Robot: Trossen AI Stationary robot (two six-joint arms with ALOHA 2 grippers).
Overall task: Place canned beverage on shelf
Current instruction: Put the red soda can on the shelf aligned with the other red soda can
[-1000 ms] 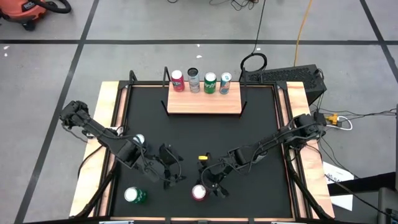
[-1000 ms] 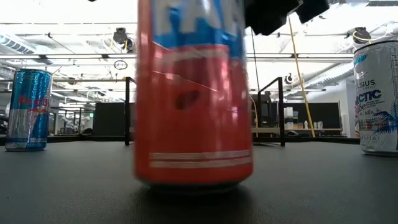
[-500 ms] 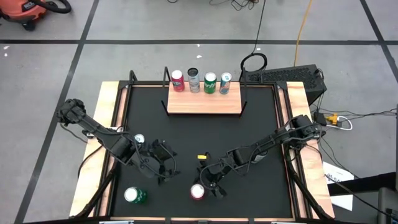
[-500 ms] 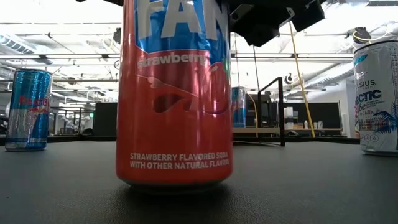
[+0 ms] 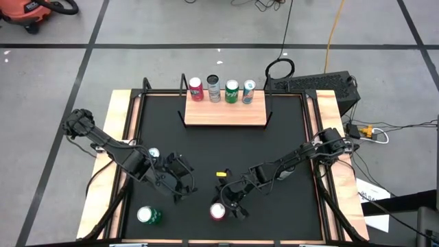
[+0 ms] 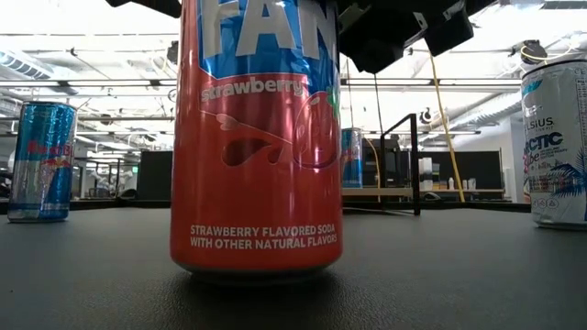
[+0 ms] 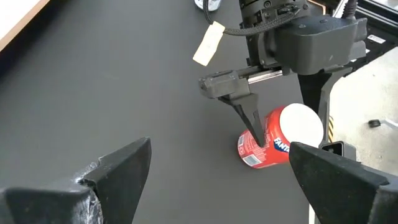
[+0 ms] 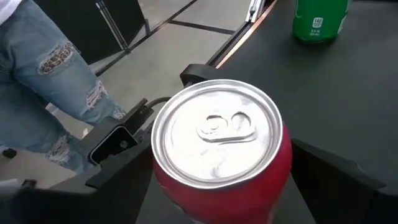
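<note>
A red strawberry soda can (image 5: pixel 218 212) stands upright on the black tabletop near its front edge; it fills the low view (image 6: pixel 257 137). My right gripper (image 5: pixel 226 204) is down over it, with one finger on each side of the can (image 8: pixel 221 143). My left gripper (image 5: pixel 182 183) is open and empty, to the can's left, and faces it (image 7: pixel 273 140). The light wood shelf (image 5: pixel 225 114) stands at the far middle of the table, with several cans (image 5: pixel 222 90) in a row along its back edge. My right gripper pinches the red can's upper side wall (image 7: pixel 252 144) between its two fingers, one finger (image 8: pixel 134 165) on each side just below the rim. The fingers slant down from above and from the table's right. The can stands upright with its base on the table (image 6: pixel 257 272).
A green can (image 5: pixel 147 216) stands at the front left, and a silver-topped can (image 5: pixel 152 154) is beside my left arm. In the low view a blue can (image 6: pixel 41 160) stands at the left and a white one (image 6: pixel 555 147) at the right. A person's legs (image 8: pixel 43 81) are beyond the table's edge.
My left gripper has drawn back from the red can, toward the table's left and far edges. The red can has slid a little toward the table's left and turned about its upright axis, staying on the table, with my right gripper around it.
</note>
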